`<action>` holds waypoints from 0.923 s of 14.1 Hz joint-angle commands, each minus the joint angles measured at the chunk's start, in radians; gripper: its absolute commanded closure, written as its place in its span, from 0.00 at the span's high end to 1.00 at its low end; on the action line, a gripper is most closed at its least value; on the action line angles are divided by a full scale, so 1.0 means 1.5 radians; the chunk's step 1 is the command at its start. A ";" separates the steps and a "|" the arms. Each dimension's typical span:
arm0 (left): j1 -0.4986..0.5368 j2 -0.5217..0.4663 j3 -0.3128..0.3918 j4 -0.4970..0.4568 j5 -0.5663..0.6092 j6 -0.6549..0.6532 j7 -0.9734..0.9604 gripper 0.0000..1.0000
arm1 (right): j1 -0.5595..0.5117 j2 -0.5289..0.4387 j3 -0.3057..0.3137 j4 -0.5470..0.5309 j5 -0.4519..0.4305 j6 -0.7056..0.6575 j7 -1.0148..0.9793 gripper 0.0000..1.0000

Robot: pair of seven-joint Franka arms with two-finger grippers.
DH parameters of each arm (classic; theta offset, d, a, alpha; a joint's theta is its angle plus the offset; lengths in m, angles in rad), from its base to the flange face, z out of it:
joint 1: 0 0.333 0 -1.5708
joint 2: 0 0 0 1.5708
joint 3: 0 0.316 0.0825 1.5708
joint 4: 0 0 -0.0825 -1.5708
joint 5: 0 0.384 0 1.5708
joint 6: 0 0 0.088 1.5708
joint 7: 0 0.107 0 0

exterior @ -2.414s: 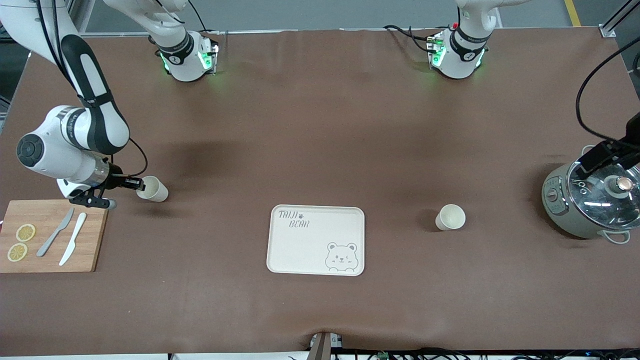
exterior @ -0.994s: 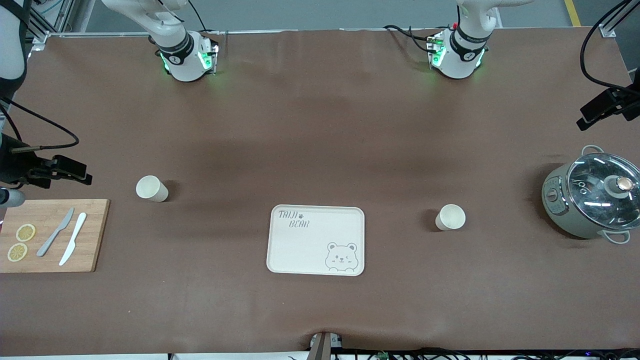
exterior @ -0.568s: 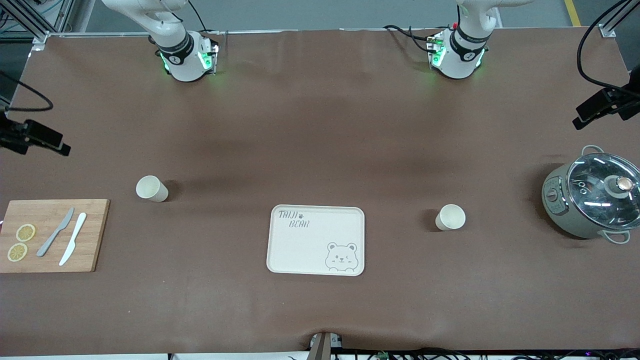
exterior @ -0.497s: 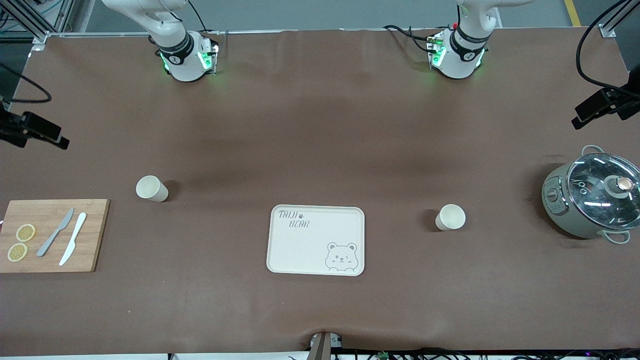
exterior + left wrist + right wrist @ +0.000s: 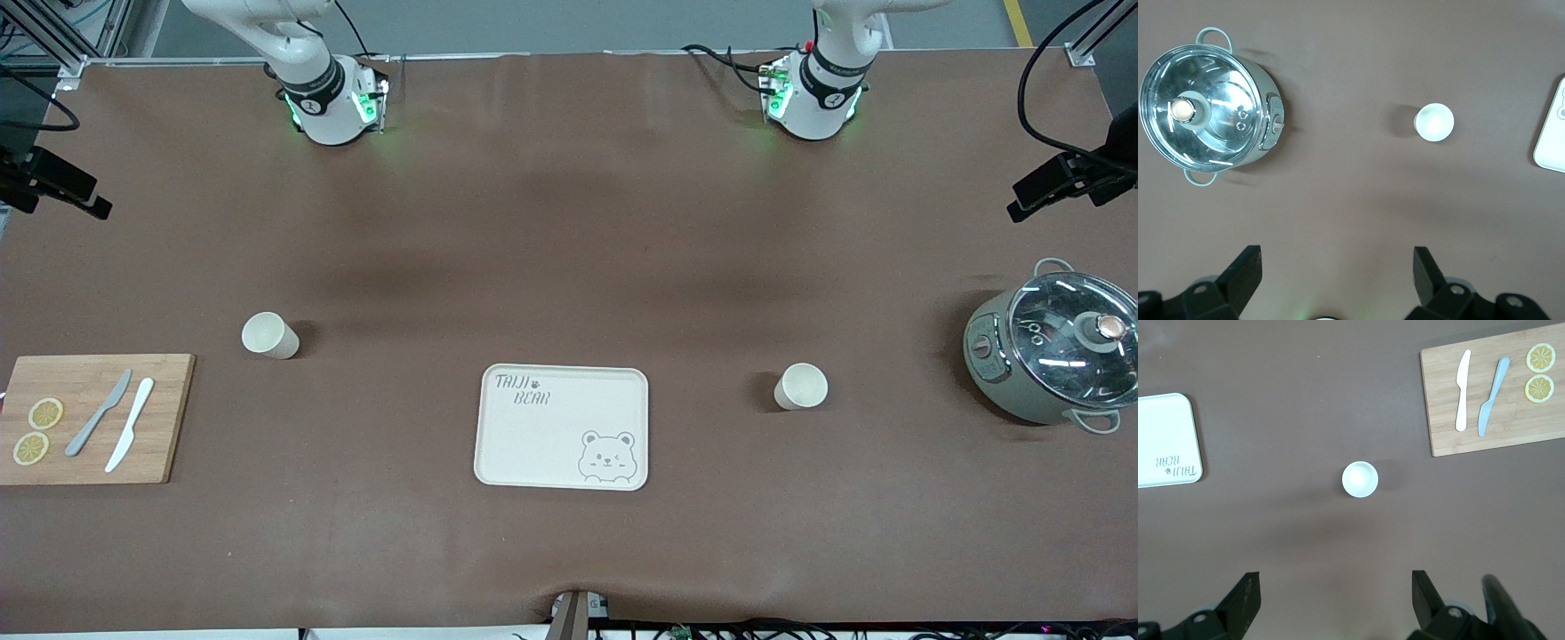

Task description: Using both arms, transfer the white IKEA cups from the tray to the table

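On the brown table (image 5: 569, 231), both white IKEA cups now stand off the empty tray (image 5: 562, 427) (one (image 5: 269, 336) toward the right arm's end, one (image 5: 801, 387) toward the left's), while the right gripper (image 5: 1331, 603) and left gripper (image 5: 1335, 280) have risen away with jaws spread, so the task looks done.

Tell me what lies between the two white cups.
The tray, carrying nothing, lies between the cups, slightly nearer the front camera, in the front view.

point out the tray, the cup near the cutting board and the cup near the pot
tray (image 5: 551, 436), front view, bare middle of its surface
cup near the cutting board (image 5: 264, 332), front view, inside its open rim
cup near the pot (image 5: 803, 386), front view, inside its open rim
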 commanded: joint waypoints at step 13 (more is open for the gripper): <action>-0.001 0.007 -0.018 0.024 -0.023 -0.020 0.002 1.00 | -0.009 -0.010 0.007 -0.015 -0.050 0.007 -0.021 1.00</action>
